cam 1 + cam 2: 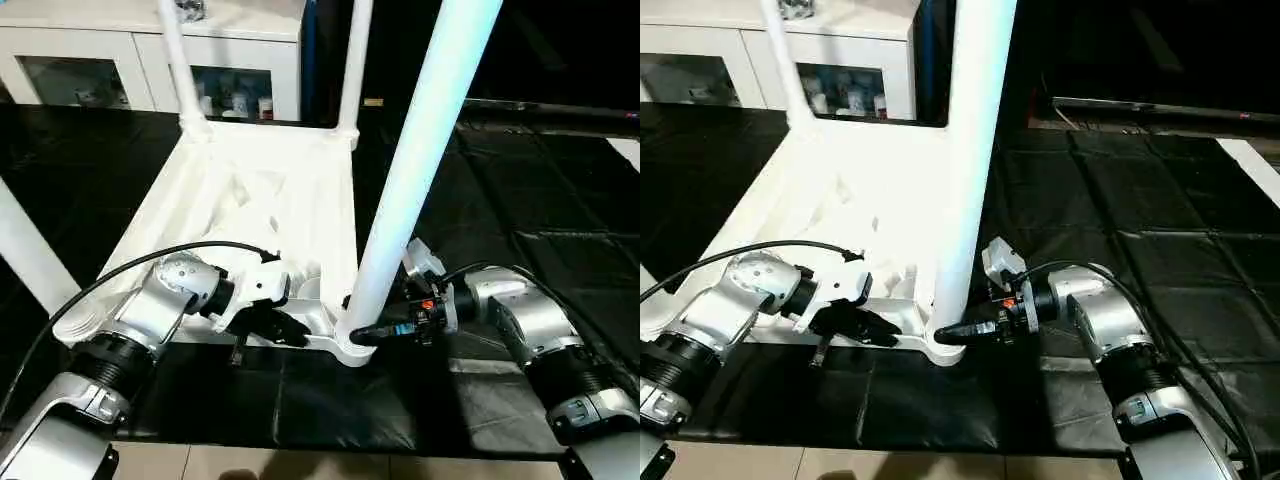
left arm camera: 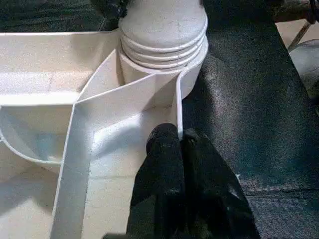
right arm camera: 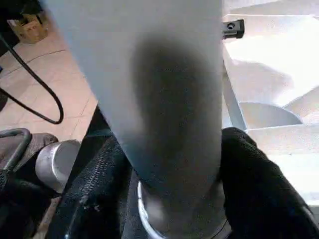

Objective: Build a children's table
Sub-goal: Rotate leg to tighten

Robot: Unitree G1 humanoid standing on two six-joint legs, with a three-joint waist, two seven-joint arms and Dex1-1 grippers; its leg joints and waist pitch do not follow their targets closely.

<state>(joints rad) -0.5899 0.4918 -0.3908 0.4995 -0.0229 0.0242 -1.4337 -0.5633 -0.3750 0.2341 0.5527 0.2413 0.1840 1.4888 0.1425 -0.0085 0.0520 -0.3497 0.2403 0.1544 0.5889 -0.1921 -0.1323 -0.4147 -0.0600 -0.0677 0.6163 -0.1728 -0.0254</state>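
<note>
On the black-covered work table the children's table top (image 1: pixel 250 200) lies upside down, ribbed underside up, its long axis running away from the robot toward the white cabinet (image 1: pixel 150 50) at the back. Legs: two far legs, one at the far left corner (image 1: pixel 180 60) and one at the far right corner (image 1: pixel 355 60), stand upright in their sockets, pointing straight up. A third leg (image 1: pixel 25 250) rises at the left edge, apparently at the near left corner, its base showing beside the left arm. Near right leg (image 1: pixel 420 160) stands in the near right corner socket (image 1: pixel 350 345), leaning slightly right as it rises; left wrist view shows its ringed base (image 2: pixel 164 30) sitting in the socket, whether fully seated I cannot tell. So likely all four legs are in place, last one being secured; left to do probably: seat it, then flip the table upright. Right hand (image 1: pixel 385 330) has its fingers on either side of that leg's base, black pads (image 3: pixel 259 189) against it, apparently holding it. Left hand (image 1: pixel 285 325) is pinched narrow, fingertips (image 2: pixel 167 144) touching the rim rib just beside the socket, gripping it between them.
</note>
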